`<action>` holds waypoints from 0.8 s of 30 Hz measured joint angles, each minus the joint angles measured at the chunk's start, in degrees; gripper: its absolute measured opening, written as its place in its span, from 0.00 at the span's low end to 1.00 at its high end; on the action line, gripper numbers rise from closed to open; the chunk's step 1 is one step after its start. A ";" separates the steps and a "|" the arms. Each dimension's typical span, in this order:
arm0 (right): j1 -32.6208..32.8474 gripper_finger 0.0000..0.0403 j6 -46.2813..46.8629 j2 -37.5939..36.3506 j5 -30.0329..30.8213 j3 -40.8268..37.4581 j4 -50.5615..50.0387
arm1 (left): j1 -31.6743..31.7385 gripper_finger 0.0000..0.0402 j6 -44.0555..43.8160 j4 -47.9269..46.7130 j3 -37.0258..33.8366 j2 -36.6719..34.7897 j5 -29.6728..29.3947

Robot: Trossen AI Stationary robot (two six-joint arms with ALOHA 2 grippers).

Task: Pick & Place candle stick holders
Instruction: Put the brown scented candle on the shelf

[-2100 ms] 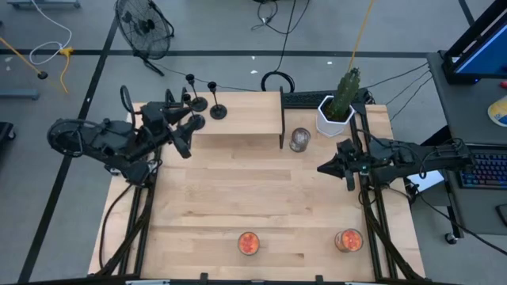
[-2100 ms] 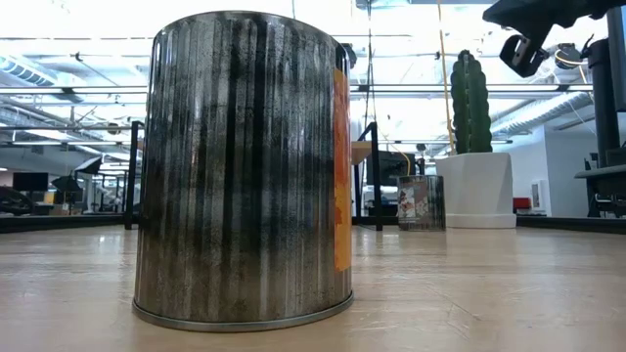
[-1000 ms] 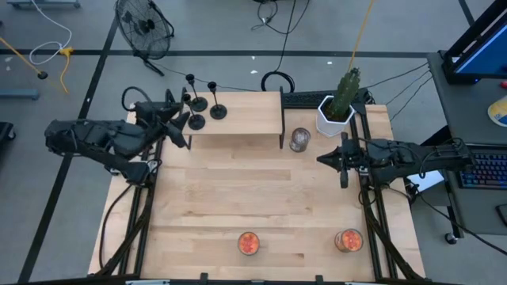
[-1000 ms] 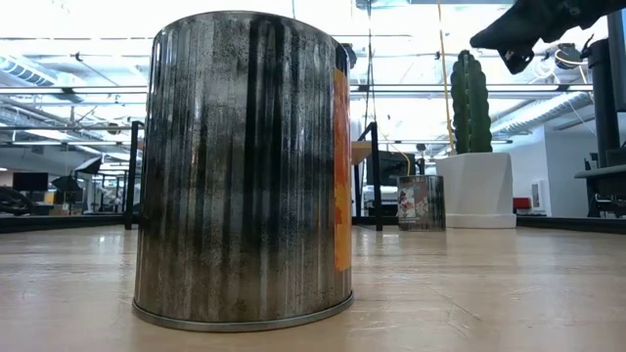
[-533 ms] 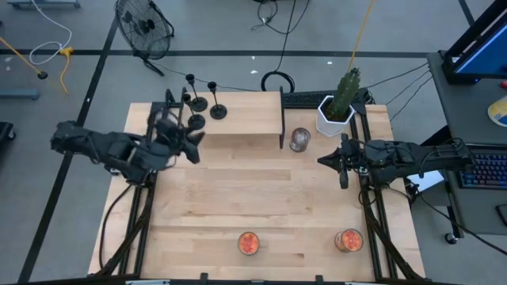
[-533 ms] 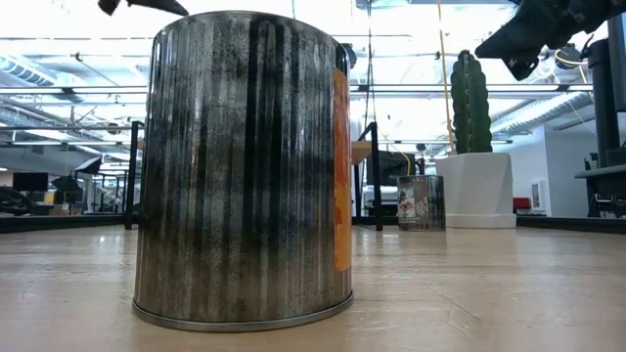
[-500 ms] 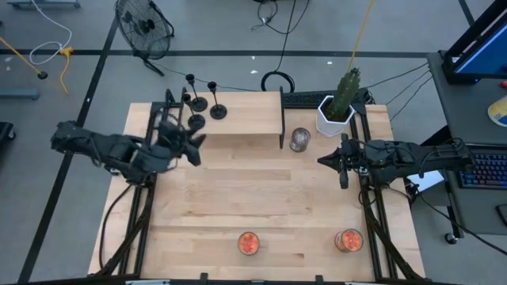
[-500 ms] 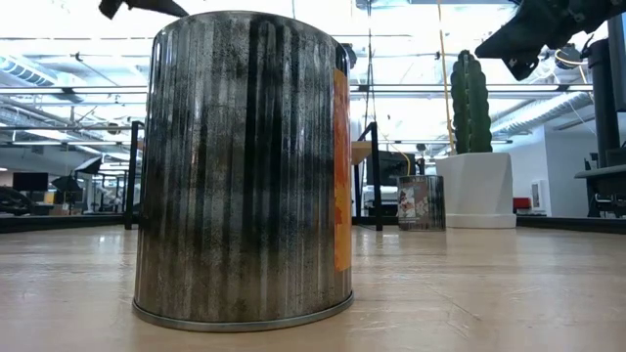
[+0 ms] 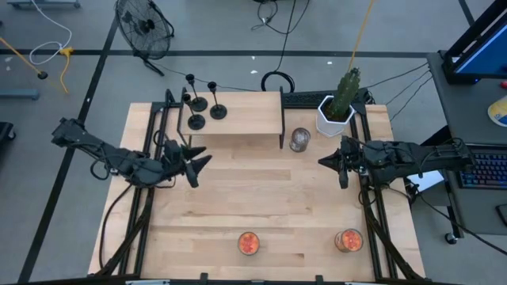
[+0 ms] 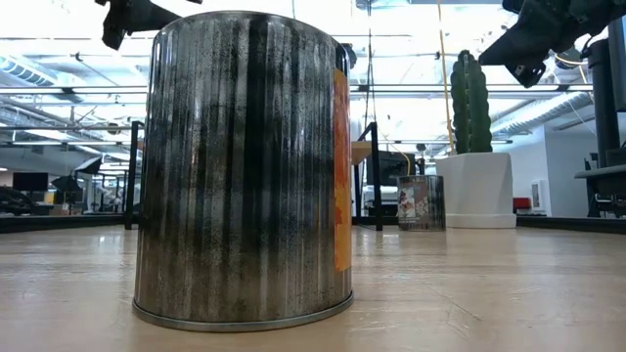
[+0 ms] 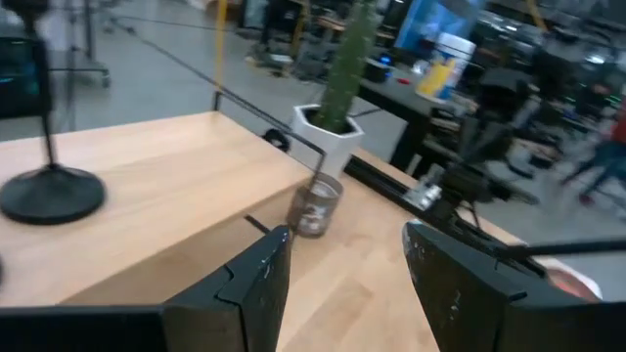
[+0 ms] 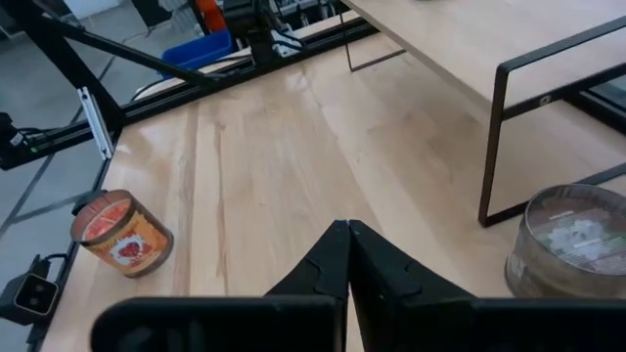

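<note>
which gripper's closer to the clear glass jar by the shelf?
Right. The right gripper sits just beside the clear glass jar, toward the right table edge; the left gripper is open, farther off across the table.

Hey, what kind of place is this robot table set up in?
Probably an open robotics lab or workshop: concrete floor with loose cables, a floor fan, a desk with a keyboard beside the wooden table, exposed ceiling pipes in the low view.
</note>
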 joint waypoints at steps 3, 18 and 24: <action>0.00 0.00 0.69 -0.01 0.01 0.00 0.05 | -0.29 0.52 1.79 1.22 -1.67 -1.36 2.03; 0.00 0.01 2.76 0.36 0.35 0.00 -0.21 | -0.07 0.52 2.21 -2.23 -12.38 -16.01 2.39; 0.00 0.01 3.71 0.75 0.45 0.00 -1.29 | -0.09 0.52 7.04 -2.75 -16.32 -26.18 3.34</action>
